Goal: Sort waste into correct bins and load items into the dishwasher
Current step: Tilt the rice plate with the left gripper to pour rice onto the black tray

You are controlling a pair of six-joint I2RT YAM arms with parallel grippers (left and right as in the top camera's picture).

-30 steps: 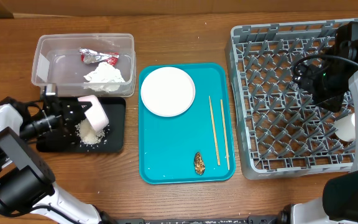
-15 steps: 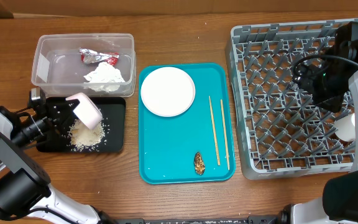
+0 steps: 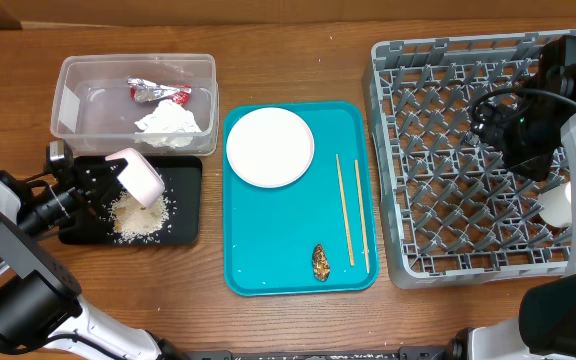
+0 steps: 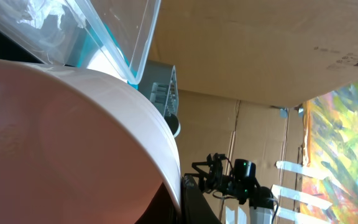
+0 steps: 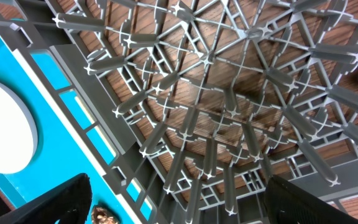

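**Waste sorting well advanced; rack loading barely begun**

Left tool (image 3: 111, 176) is closed on a pale pink bowl (image 3: 138, 177), which it holds tipped on its side over the black tray (image 3: 186, 200). Rice crumbs (image 3: 136, 217) lie in a heap in that tray, directly below the bowl's mouth. The left wrist view shows only the bowl's wall, so I cannot tell whether any crumbs are left inside.

The clear tub (image 3: 68, 100), just behind the black tray, holds the foil wrapper (image 3: 158, 92) and the crumpled napkin (image 3: 173, 122). That part of the sorting looks complete.

Outstanding on the teal tray (image 3: 268, 250): a brown food lump (image 3: 320, 262) near the front edge, a round plate (image 3: 269, 147) at the back left, and a pair of chopsticks (image 3: 345, 210) lying side by side on the right.

The dish rack (image 3: 438, 150) stands on the counter to the right, almost bare. One white rounded item (image 3: 556, 205), probably a cup, sits at its right side, partly hidden by the arm.

Right tool (image 5: 179, 205) hangs above the rack with its jaws wide and nothing between them.

Judgement: one waste item is unsorted, and the bowl, plate and chopsticks are not yet loaded.
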